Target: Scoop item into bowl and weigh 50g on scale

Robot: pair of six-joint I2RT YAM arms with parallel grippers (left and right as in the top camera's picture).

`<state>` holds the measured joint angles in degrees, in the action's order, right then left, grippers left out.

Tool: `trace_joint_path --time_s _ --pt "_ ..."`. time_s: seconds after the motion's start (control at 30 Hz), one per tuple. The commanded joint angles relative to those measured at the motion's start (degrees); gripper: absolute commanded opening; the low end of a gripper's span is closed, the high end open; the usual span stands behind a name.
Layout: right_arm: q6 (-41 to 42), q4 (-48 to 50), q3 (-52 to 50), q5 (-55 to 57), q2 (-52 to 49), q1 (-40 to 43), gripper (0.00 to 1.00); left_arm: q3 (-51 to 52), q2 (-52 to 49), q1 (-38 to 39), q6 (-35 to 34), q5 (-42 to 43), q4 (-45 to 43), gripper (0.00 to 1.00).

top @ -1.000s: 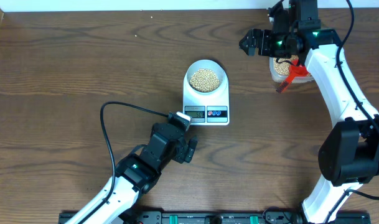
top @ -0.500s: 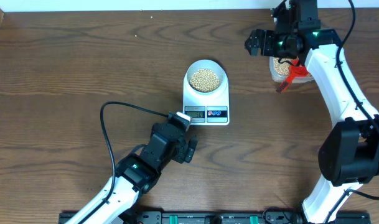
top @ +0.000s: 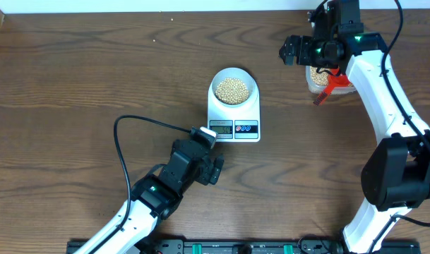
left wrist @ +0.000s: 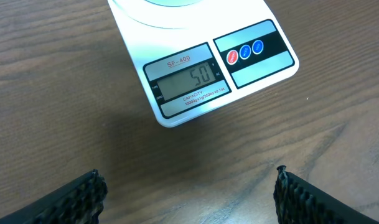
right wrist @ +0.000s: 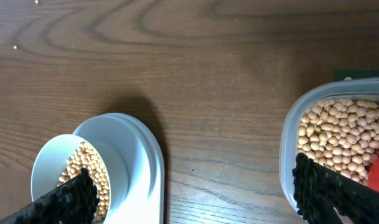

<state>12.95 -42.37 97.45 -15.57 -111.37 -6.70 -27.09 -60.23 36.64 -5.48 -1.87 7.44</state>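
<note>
Left gripper: fingers spread wide and empty, low over the bare table, just short of the scale's display end.
Scale: near the table's middle; its display reads 50, with red and blue round buttons beside it.
Bowl: on the scale's platform, at the end away from the left gripper.
Beans: heaped in the bowl, with more in the clear tub.
Right gripper: fingers wide, nothing between them, raised above the table between bowl and tub, nearer the tub.
Red scoop: lying in the tub, below the right arm.
</note>
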Motion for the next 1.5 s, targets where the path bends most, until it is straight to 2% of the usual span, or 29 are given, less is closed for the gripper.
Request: trace_joint_path --time_s 0.0,0.47,0.9,1.13,1.47 --pt "-0.39 -0.13 1.27 0.46 1.11 -0.52 0.99 -1.22 0.37 0.04 0.96 -1.16 0.02 0.88" --pt "-0.46 -2.40 1.25 0.46 1.11 -0.48 0.99 -1.22 0.37 0.04 0.96 -1.16 0.02 0.88" --pt "-11.85 2.80 1.25 -2.82 1.11 -0.48 0.99 -1.22 0.37 0.04 0.96 -1.16 0.02 0.89" --pt "-12.46 3.58 1.25 -2.99 2.84 -0.46 0.99 -1.22 0.37 0.04 0.96 -1.16 0.02 0.88" --pt "-17.99 4.07 0.83 -2.49 7.98 -0.35 0.99 -1.22 0.37 0.04 0.96 -1.14 0.02 0.88"
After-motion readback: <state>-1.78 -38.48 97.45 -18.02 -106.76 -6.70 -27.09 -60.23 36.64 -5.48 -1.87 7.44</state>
